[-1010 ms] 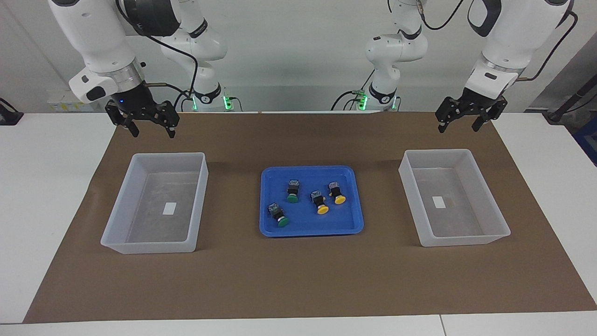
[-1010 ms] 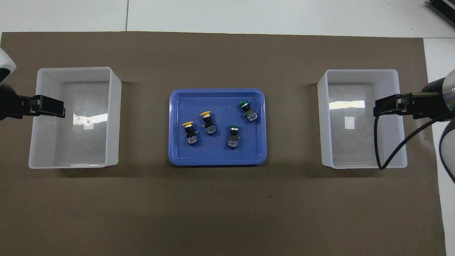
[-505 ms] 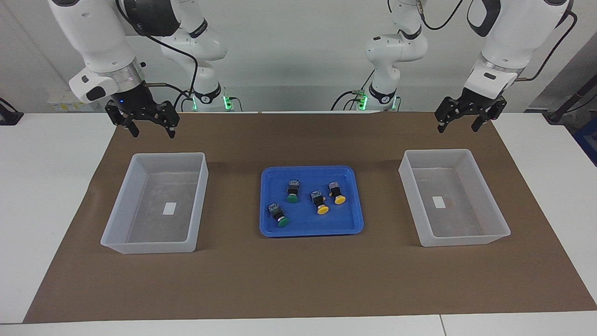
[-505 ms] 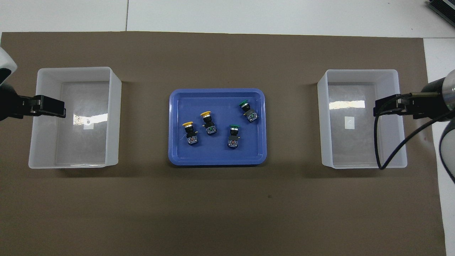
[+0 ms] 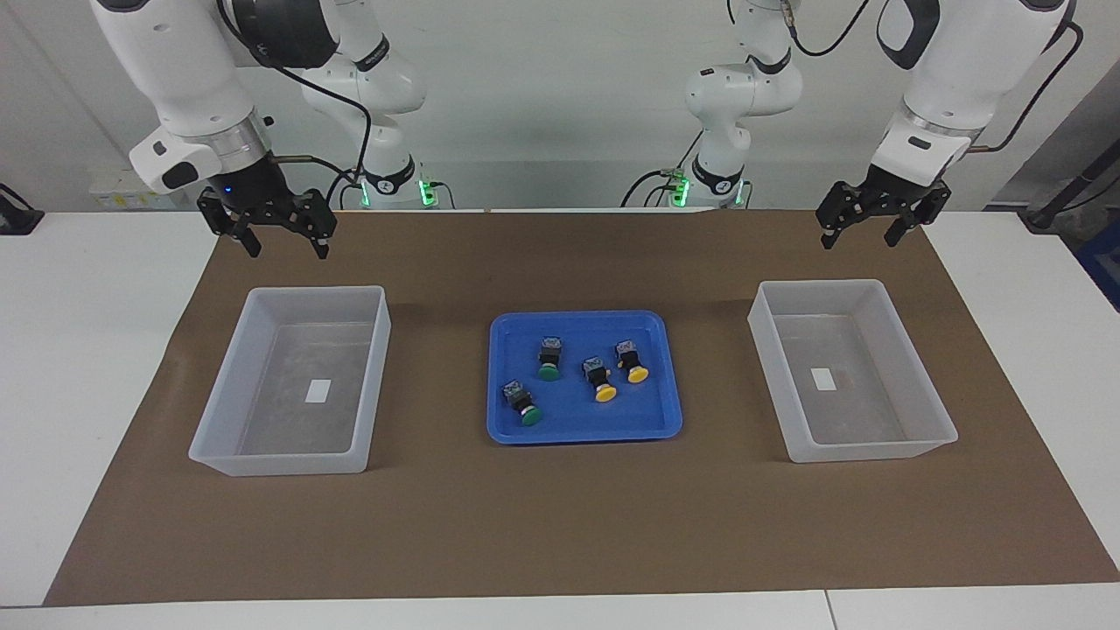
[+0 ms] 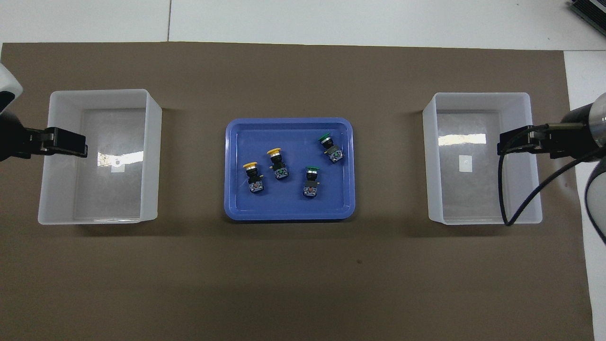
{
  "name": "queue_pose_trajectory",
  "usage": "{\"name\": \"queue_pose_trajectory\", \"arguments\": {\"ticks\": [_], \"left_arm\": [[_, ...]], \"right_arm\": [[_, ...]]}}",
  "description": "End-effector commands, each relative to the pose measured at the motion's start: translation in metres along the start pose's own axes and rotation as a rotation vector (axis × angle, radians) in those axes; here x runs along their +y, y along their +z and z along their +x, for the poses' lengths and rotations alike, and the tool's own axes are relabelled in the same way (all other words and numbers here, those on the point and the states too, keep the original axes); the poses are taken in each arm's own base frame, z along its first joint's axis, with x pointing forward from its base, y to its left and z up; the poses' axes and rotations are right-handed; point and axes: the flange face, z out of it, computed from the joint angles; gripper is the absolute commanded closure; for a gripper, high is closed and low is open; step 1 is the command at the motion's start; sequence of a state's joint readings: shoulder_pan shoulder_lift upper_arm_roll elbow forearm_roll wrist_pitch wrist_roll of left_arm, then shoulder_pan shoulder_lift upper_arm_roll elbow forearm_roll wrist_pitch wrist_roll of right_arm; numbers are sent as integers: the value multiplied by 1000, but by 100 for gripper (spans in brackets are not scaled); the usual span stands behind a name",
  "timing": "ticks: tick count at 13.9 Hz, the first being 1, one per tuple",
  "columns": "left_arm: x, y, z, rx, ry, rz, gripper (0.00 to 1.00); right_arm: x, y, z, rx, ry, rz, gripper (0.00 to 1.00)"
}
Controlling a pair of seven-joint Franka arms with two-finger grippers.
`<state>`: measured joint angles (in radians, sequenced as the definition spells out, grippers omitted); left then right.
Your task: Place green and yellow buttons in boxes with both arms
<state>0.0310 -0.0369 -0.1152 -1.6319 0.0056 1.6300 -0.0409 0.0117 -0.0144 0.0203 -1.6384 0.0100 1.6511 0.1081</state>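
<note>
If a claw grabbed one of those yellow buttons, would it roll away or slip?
The yellow button lies on its side in the blue tray. Its round cap might let it pivot if nudged, though its blocky black body probably stops real rolling. It looks rigid, and likely light.

Two green buttons (image 5: 549, 359) (image 5: 521, 403) and two yellow buttons (image 5: 599, 380) (image 5: 631, 361) lie tipped over in blue tray (image 5: 581, 432). Translucent boxes (image 5: 264, 458) (image 5: 875, 451), one at each end, hold only white labels.
</note>
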Motion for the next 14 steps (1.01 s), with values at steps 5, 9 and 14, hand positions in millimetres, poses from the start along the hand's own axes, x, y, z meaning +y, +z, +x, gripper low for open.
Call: {"name": "queue_pose_trajectory", "arguments": {"ticks": [5,9,14], "left_arm": [[1,9,-11,10,3,9,0],[26,31,-13,9,6,8,0],[80,72,-10,38,-41,-7,0]], "right_arm": [[0,1,-3,-6,5,1,0],[0,1,-3,-6,5,1,0],[0,1,-3,-6,5,1,0]]}}
